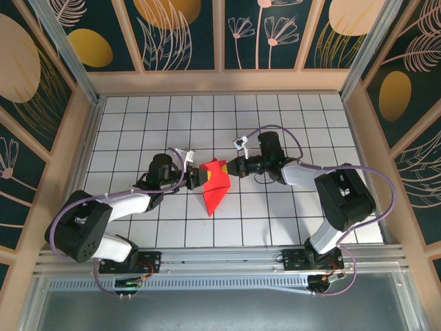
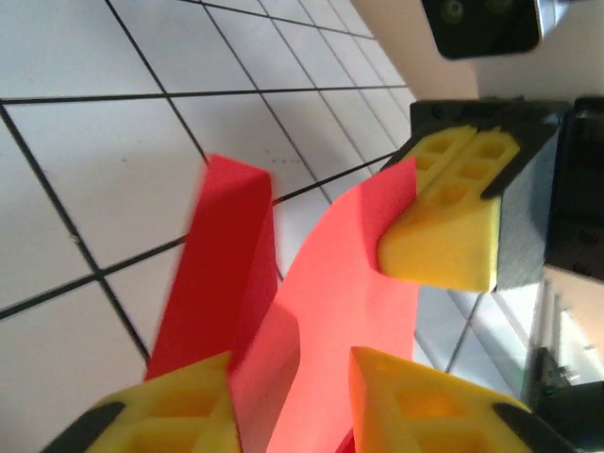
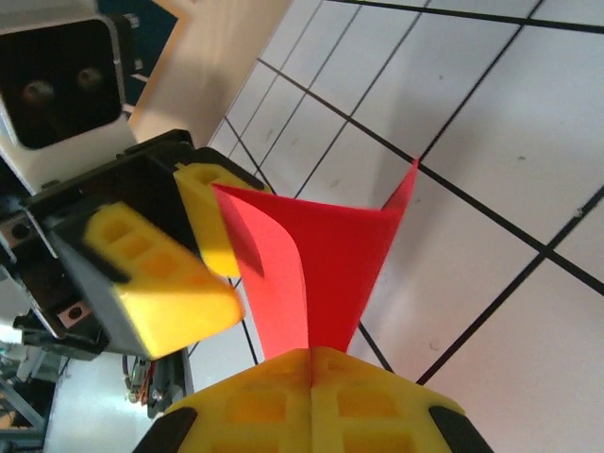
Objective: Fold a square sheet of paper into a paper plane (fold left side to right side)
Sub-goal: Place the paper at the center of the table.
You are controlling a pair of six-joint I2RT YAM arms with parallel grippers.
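Both arms are seen extended inward from their bases, elbows out to the sides, forearms angled toward each other. The left gripper (image 1: pixel 196 175) is pointed rightward and the right gripper (image 1: pixel 231 167) leftward; the two are set nearly tip to tip, wrists low.

In the right wrist view, the right gripper's yellow fingers (image 3: pixel 255 406) are pressed flat together, and a tip of the folded red paper (image 3: pixel 330 264) is pinched between them. The left gripper's fingers (image 2: pixel 425 406) are parted, with the paper passing through the gap. Contact there cannot be determined.
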